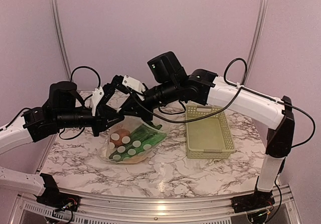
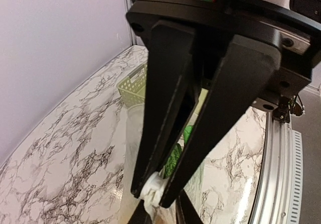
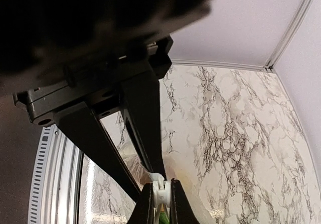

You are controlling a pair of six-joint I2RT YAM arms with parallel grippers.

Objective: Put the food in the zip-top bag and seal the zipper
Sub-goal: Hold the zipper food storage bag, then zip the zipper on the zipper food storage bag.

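The clear zip-top bag (image 1: 133, 145) with white dots hangs from the grippers above the table left of centre. Inside it I see the green cucumber (image 1: 146, 136) and an orange-brown round piece (image 1: 120, 137); other food is hidden. Both grippers meet at the bag's upper mouth edge. My left gripper (image 1: 118, 119) is shut on a white bit of the zipper (image 2: 153, 190), with green food (image 2: 173, 162) showing between its fingers. My right gripper (image 1: 131, 112) is shut on the same zipper edge (image 3: 161, 191), tip to tip with the left one. The bag's plastic (image 3: 134, 165) hangs below.
The pale green slotted basket (image 1: 208, 134) stands right of the bag with nothing in it, and its corner shows in the left wrist view (image 2: 133, 86). A metal rail (image 1: 160, 204) runs along the table's near edge.
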